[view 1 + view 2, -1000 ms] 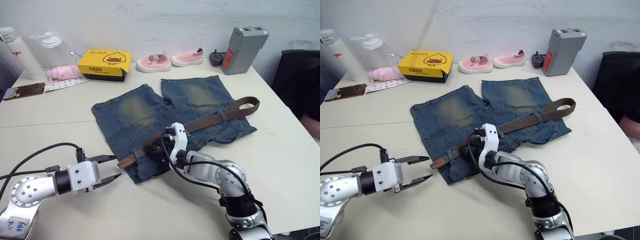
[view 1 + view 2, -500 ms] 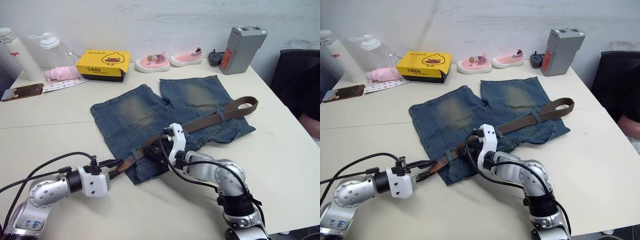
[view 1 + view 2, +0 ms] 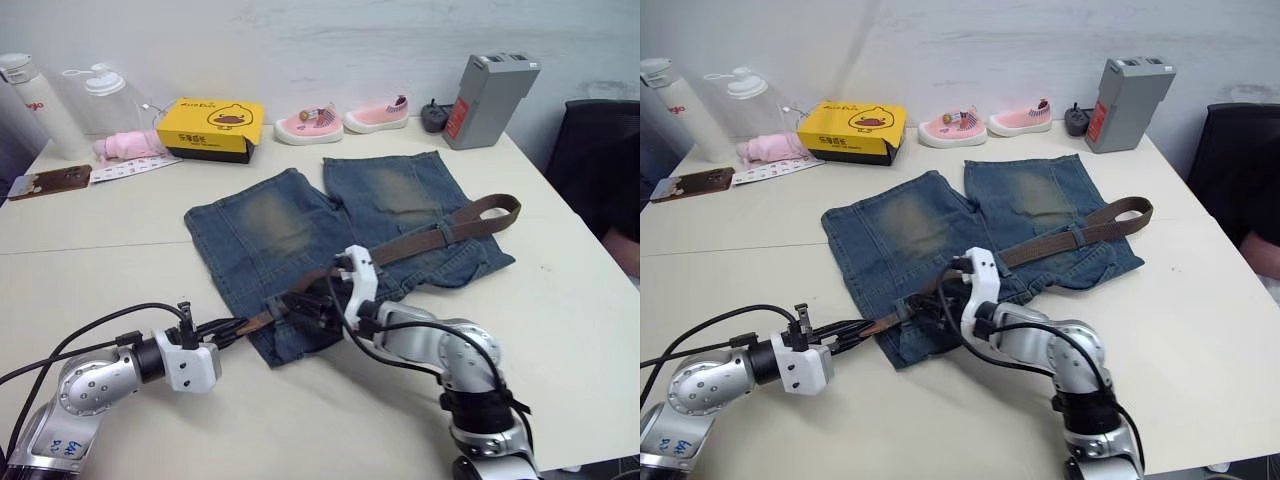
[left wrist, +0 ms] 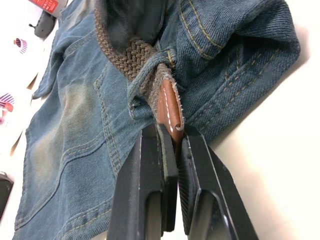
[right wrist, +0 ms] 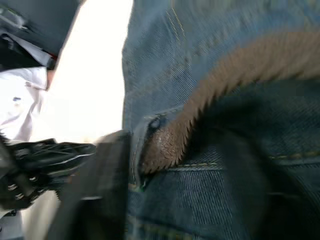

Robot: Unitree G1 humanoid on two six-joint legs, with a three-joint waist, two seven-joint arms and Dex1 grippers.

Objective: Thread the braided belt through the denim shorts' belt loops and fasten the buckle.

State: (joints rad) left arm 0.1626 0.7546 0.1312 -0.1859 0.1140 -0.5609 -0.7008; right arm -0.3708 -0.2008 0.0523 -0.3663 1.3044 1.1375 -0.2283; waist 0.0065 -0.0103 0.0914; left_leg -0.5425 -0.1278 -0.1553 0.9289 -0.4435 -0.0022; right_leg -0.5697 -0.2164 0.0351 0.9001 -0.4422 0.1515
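The brown leather tip of the braided belt (image 4: 169,107) is pinched between the nearly closed fingers of the left gripper (image 4: 172,150), just off the near waistband edge of the denim shorts (image 3: 290,230), which lie spread on the table (image 3: 90,240). On that waistband the right gripper (image 3: 312,306) is pressed against the strap by a belt loop (image 4: 145,82); how far its fingers are parted cannot be told. Beyond it, the strap is laid across the shorts and folded back at their far right edge.
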